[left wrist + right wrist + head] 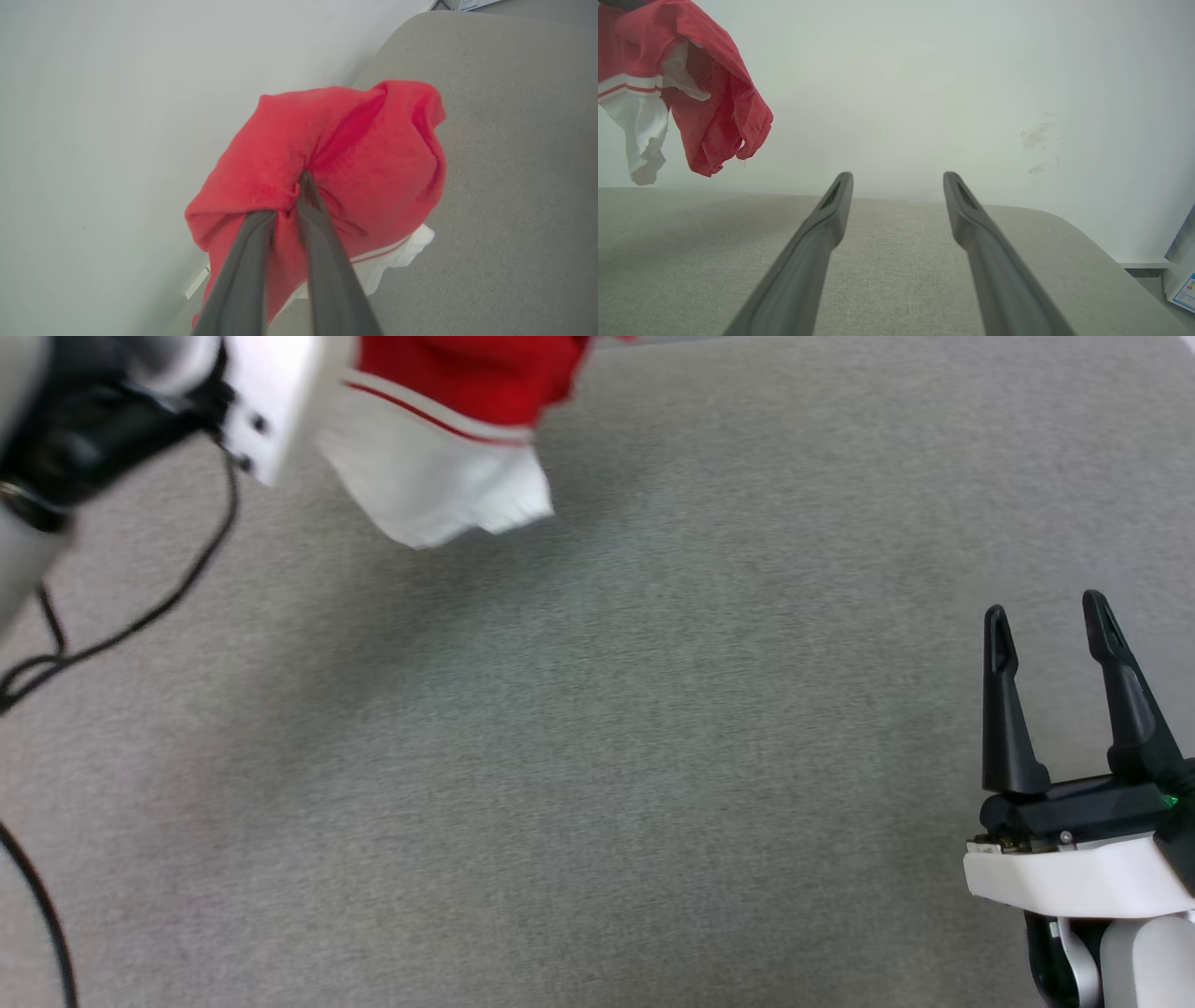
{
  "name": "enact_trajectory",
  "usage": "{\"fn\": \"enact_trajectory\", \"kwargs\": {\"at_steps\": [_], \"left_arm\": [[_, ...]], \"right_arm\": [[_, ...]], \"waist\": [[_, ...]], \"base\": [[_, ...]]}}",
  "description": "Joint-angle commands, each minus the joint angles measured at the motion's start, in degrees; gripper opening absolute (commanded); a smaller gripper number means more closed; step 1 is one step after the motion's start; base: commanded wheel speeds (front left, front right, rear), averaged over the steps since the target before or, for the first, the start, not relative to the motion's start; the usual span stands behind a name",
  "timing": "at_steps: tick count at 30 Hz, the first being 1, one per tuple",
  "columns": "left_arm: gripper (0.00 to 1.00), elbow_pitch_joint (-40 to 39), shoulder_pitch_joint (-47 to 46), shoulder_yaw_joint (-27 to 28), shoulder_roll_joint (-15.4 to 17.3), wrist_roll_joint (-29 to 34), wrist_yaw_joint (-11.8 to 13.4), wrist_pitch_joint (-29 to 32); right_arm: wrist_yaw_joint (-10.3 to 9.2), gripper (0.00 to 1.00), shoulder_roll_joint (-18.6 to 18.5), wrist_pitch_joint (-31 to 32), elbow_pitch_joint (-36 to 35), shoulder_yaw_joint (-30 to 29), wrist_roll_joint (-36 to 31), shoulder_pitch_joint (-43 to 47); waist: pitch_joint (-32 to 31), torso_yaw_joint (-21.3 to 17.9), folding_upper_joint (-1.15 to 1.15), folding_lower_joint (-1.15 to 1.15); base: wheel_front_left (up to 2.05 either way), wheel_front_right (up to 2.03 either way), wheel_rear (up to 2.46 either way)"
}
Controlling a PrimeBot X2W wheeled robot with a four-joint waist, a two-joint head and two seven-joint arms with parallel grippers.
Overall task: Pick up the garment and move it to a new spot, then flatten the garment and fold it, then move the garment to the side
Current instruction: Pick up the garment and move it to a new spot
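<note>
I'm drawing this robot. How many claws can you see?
2. The left gripper pinches the red garment, held above the grey surface; the right gripper is open and empty at the head view's lower right.

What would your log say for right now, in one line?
step: pick up and move | garment: bunched, hanging above grey surface | left gripper: shut on garment | right gripper: open, empty

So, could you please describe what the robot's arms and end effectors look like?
The right end effector has two long, tapering black fingers with slotted tips, on a black base with a small green light and a white wrist shell. The left arm shows a white shell with dark screws, a black joint and thin black cables.
</note>
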Motion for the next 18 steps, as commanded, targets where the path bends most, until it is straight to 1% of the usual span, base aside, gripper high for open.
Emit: {"fn": "enact_trajectory", "kwargs": {"at_steps": [1, 6, 12, 15, 18], "left_arm": [[0.00, -1.0, -0.9, -1.7, -1.0, 0.0, 0.0, -0.5], [0.00, -3.3, 1.3, -7.7, -3.9, -0.2, 0.0, -1.7], [0.00, -3.8, 4.4, -14.6, -6.5, -0.5, 0.0, -3.4], [0.00, -3.8, 6.6, -16.1, -6.9, -0.4, 0.0, -3.7], [0.00, -3.4, 10.9, -17.2, -7.2, -0.6, 0.0, -4.1]], "right_arm": [[-0.02, 1.00, 0.2, -0.1, 0.2, 0.1, 0.6, 0.3], [-0.02, 1.00, 0.2, -0.1, 0.3, -0.3, 1.5, 0.2], [-0.02, 1.00, 0.2, -0.1, 0.0, -0.5, 1.8, 0.1], [-0.02, 1.00, 0.1, -0.1, 0.0, -0.5, 1.9, -0.1], [-0.02, 1.00, 0.2, -0.1, 0.2, -0.4, 1.9, -0.4]], "waist": [[-0.1, -2.0, 0.00, 0.01], [0.3, -3.9, 0.00, 0.01], [1.5, -4.5, 0.00, 0.01], [2.0, -4.4, 0.00, 0.01], [2.9, -4.1, 0.00, 0.01]], "base": [[0.00, 0.00, 0.00], [0.00, 0.00, 0.00], [0.00, 0.00, 0.00], [0.00, 0.00, 0.00], [0.00, 0.00, 0.00]]}}
